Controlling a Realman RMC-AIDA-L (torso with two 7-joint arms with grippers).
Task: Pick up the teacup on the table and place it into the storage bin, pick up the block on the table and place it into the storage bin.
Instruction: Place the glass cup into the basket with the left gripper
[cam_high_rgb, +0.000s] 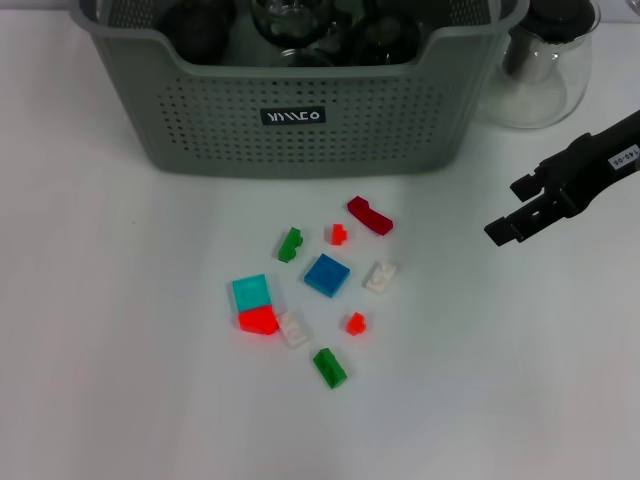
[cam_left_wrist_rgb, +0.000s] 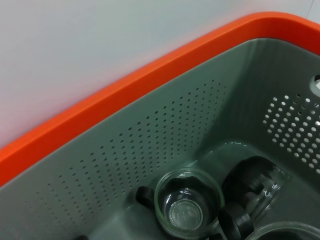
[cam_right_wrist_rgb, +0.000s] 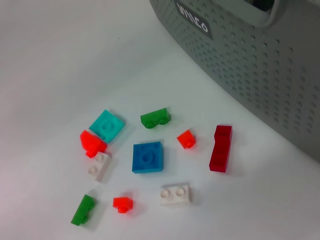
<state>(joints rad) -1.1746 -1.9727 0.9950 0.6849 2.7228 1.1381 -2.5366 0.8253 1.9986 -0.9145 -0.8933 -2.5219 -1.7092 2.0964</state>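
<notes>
Glass cups already sit in the storage bin; the right hand, empty and fully open at three o'clock, next needs a block.

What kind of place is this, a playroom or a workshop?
Probably a robot test bench set up for tidying practice: a plain white table, scattered toy blocks, a storage bin holding glassware, and a black right gripper hovering beside the blocks.

A grey-green perforated storage bin sits above scattered red, green, blue, teal and white blocks at centre frame.
</notes>
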